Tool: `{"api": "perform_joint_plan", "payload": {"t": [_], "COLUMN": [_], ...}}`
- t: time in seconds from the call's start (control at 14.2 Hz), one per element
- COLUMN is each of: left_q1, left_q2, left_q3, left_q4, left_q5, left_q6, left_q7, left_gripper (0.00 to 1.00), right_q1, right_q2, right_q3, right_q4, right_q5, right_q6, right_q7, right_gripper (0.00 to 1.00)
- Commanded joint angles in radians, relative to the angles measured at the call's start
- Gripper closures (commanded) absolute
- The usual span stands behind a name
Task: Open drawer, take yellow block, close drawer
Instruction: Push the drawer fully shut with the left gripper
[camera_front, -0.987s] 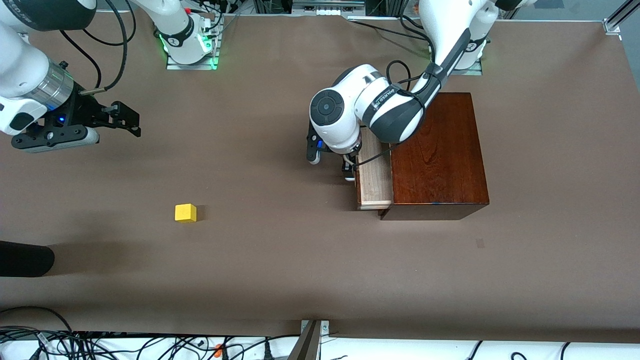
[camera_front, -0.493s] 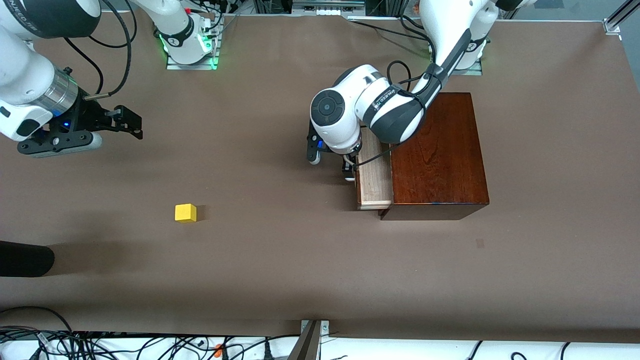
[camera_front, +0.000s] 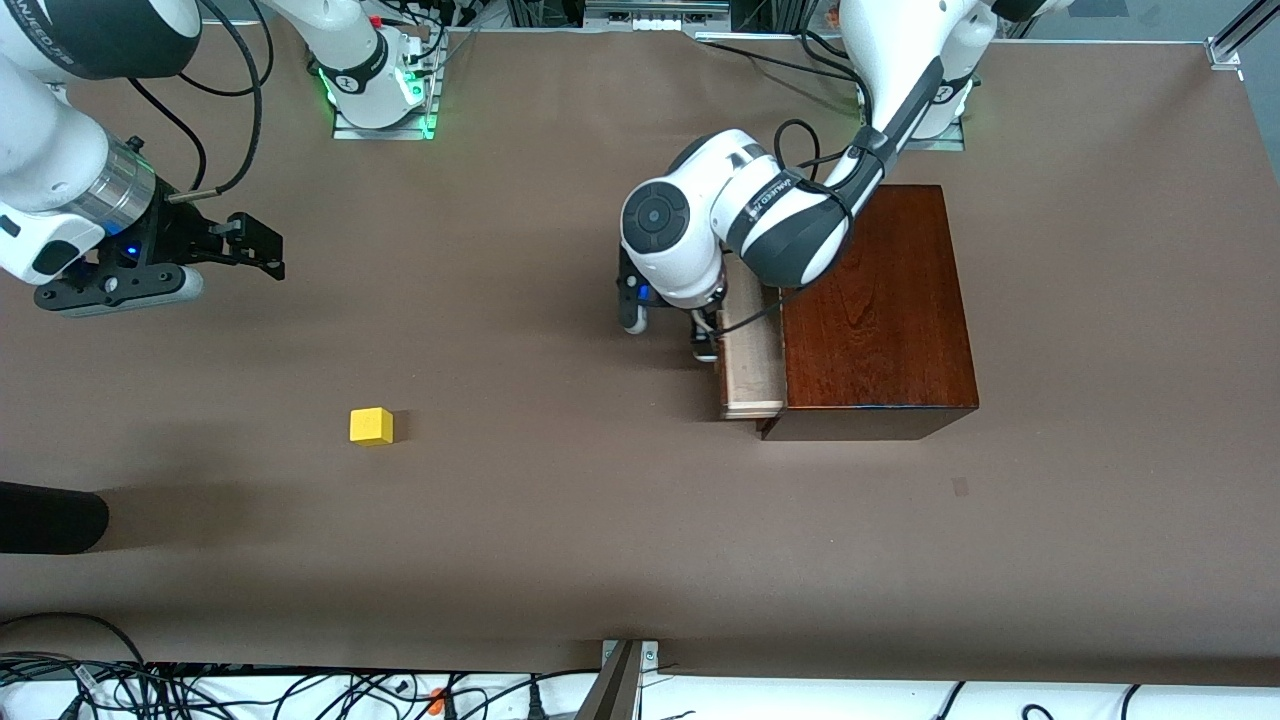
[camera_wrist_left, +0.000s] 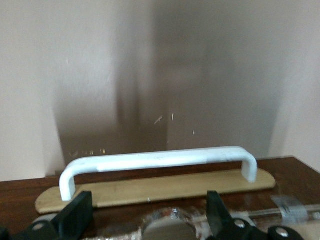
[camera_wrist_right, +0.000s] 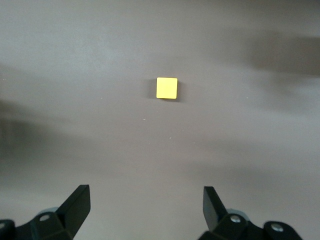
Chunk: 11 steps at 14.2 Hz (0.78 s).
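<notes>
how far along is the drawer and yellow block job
Block out: the yellow block sits on the table, toward the right arm's end. In hand: the open left gripper is at the drawer front, drawer partly open. Left: shutting it. The open right gripper waits.

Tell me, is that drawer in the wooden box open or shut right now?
Partly open: the drawer sticks out of the wooden box, showing a strip of its pale wood, with the left hand at its front.

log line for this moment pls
drawer: partly open | left pincer: open, at handle | yellow block: on table | right pincer: open, waiting
</notes>
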Motion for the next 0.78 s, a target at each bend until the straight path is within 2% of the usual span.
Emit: {"api": "perform_joint_plan", "payload": {"t": [0.0,0.7], "left_q1": [0.034,0.023], "left_q2": [-0.029,-0.034], "left_q3": [0.032,0.058], "left_q4": [-0.062,-0.043], "left_q5": [0.057,0.066], "left_q6": [-0.07,-0.092], "left_q7": [-0.061,-0.091], "left_gripper": [0.0,0.0], "right_q1": [-0.01,-0.004], "right_q2": [0.016,0.016], "right_q3": [0.006,0.009], "right_q4": [0.033,0.033], "right_q5": [0.001,0.001], "right_q6": [-0.016,-0.016], "right_q7": [-0.003,-0.003], "right_gripper": [0.0,0.0]}}
